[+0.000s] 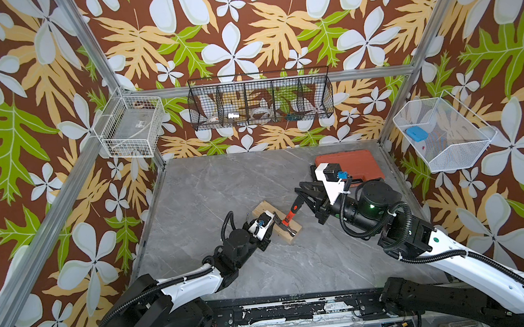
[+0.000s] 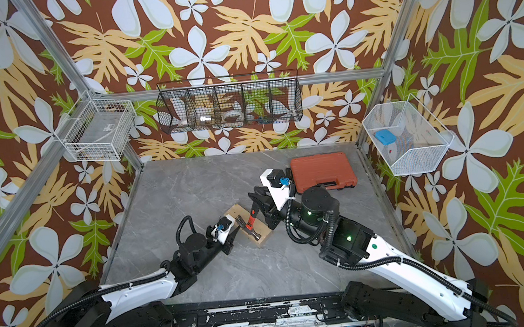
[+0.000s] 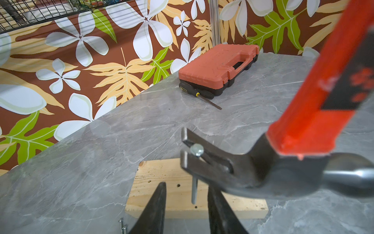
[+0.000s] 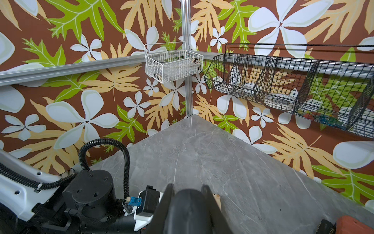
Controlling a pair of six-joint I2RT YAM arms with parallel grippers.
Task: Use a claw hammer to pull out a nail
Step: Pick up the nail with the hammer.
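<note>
The claw hammer (image 1: pixel 288 217) (image 2: pixel 251 220) leans over the wooden block (image 1: pixel 295 233) (image 2: pixel 262 237) mid-table. In the left wrist view its steel claw (image 3: pixel 214 164) is hooked under the head of the nail (image 3: pixel 194 189). The nail stands upright with most of its shank out of the block (image 3: pixel 162 174). My right gripper (image 1: pixel 300 196) (image 2: pixel 254 201) (image 4: pixel 187 187) is shut on the hammer's black handle end (image 4: pixel 188 204). My left gripper (image 1: pixel 272 228) (image 2: pixel 236 231) (image 3: pixel 185 187) is open. Its fingertips (image 3: pixel 162 188) sit over the block's near edge, either side of the nail, holding nothing.
An orange tool case (image 1: pixel 350 161) (image 3: pixel 218 66) lies at the back right, a thin screwdriver (image 3: pixel 204 97) beside it. Loose nails (image 3: pixel 123 227) lie on the table by my left fingers. Wire baskets (image 1: pixel 260 101) hang on the walls. The left arm (image 4: pixel 89 194) is close beside my right gripper.
</note>
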